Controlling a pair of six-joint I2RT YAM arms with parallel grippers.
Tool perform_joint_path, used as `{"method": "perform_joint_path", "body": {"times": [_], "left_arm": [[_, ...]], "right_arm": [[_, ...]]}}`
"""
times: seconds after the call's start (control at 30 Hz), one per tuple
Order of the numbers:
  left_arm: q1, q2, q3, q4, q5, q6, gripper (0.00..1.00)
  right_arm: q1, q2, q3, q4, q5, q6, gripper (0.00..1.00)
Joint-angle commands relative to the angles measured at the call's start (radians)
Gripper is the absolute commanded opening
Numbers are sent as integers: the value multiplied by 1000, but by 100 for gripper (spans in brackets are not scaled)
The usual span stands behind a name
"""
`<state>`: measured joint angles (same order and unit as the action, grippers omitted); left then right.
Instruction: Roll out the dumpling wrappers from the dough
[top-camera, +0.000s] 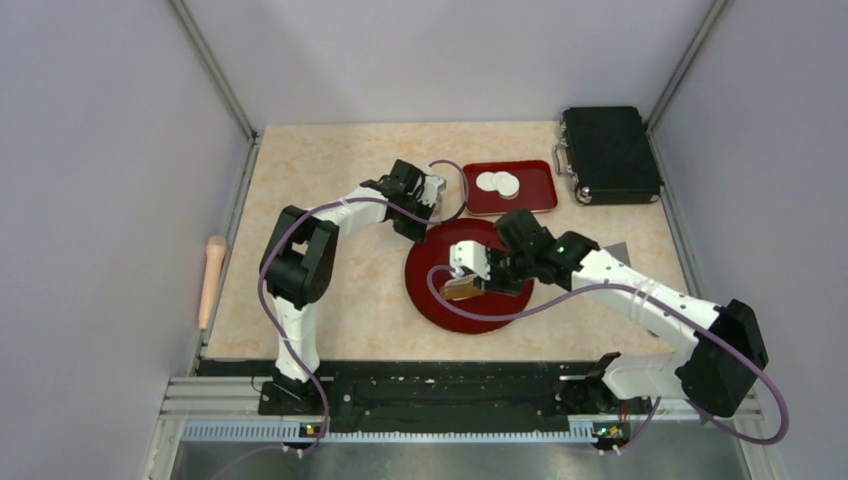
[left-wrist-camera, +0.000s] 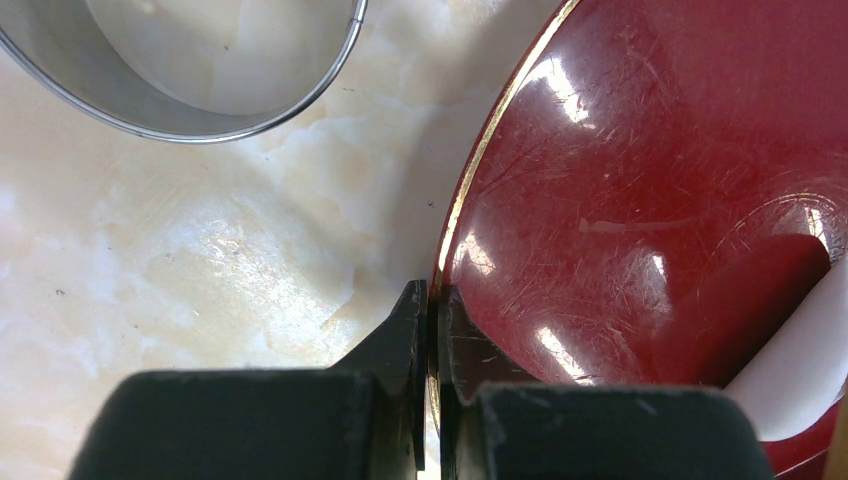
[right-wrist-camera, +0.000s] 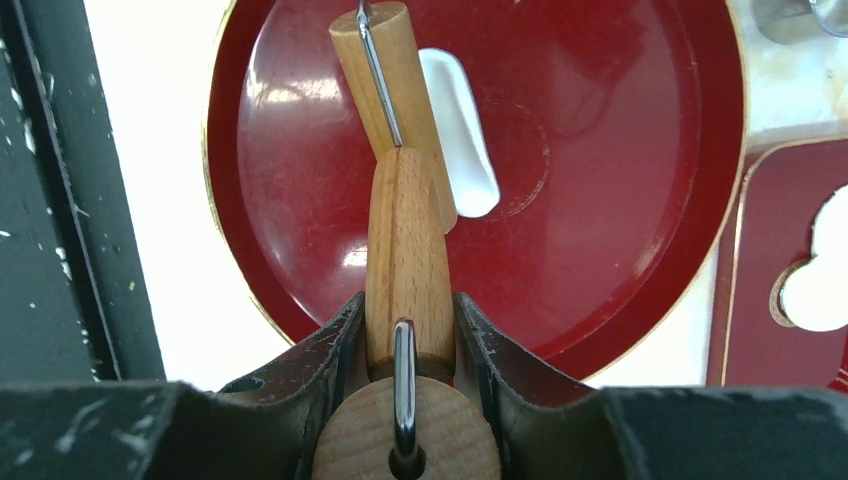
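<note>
The dough, a single small white oval lump, lies on the round red plate, a little left of the plate's middle in the right wrist view. The barrel of a wooden roller lies slantwise just beside the lump's left edge and partly hides it. The right gripper is clamped on that roller's wooden handle, one finger on each side, and a thin metal yoke runs along the wood. In the overhead view this gripper and its arm cover the plate's middle, so the lump cannot be made out there. The left gripper is pinched together on the plate's gold-edged rim at the plate's upper left. A single metal ring stands on the pale marbled table near it, in the upper left of the left wrist view. Three dumpling wrappers, overlapping, lie in the rectangular red tray just above the plate. One black case sits at the upper right, and one pale rolling pin lies off the table's left edge.
</note>
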<state>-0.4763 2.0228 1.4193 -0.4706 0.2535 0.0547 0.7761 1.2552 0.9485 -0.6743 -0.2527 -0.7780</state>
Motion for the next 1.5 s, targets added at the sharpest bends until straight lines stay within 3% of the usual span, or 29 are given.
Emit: {"method": "perform_joint_path", "body": {"times": [0.0, 0.2, 0.47, 0.73, 0.93, 1.1, 1.2, 1.47], "left_arm": [[3, 62, -11, 26, -66, 3, 0], [3, 61, -14, 27, -66, 3, 0], [3, 60, -15, 29, -69, 2, 0], [3, 62, -15, 30, -69, 1, 0], [4, 61, -16, 28, -67, 2, 0], [4, 62, -15, 29, -68, 3, 0], [4, 64, -13, 29, -68, 2, 0], [1, 70, -8, 23, -76, 1, 0]], "right_arm": [[-46, 1, 127, -3, -80, 106, 0], [-102, 11, 206, 6, -43, 222, 0], [-191, 103, 282, -20, -115, 545, 0], [-442, 241, 319, -27, -590, 835, 0], [-473, 312, 272, 0, -737, 906, 0], [-472, 397, 288, -141, -747, 836, 0], [-472, 441, 291, -206, -663, 785, 0], [-473, 472, 243, -174, -457, 799, 0]]}}
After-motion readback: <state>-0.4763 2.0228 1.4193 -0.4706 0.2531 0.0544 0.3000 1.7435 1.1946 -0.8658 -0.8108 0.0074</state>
